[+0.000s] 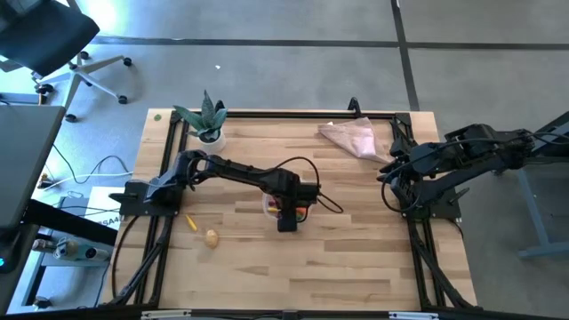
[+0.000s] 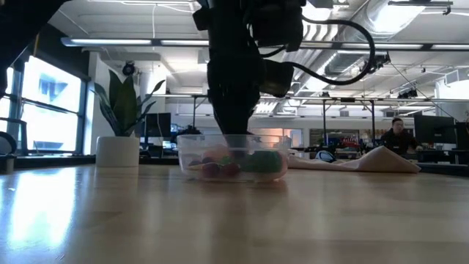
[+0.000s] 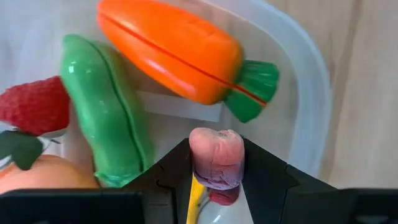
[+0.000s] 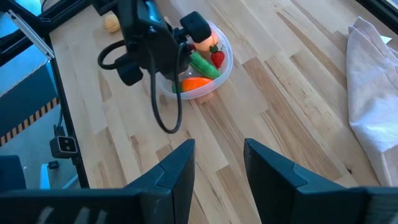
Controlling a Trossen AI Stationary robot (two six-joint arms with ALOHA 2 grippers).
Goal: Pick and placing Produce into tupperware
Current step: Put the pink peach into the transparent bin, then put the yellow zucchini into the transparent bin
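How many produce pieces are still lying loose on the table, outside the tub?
2: a beige potato and a small yellow piece, both on the bare wood toward the left arm's base, apart from the tub. The arm over the tub may hide others.

The high view looks straight down on the whole tabletop [image 1: 338, 267] from well above. The low view sits at tabletop height, facing level across it into the room, near the clear tub [image 2: 231, 157]. The left wrist view looks from very close into that tub [image 3: 305, 81], past its own tool [image 3: 216, 177]. The right wrist view faces across the tabletop [image 4: 280, 99] from farther off, sharing the tub [image 4: 205, 62] with all the other views.
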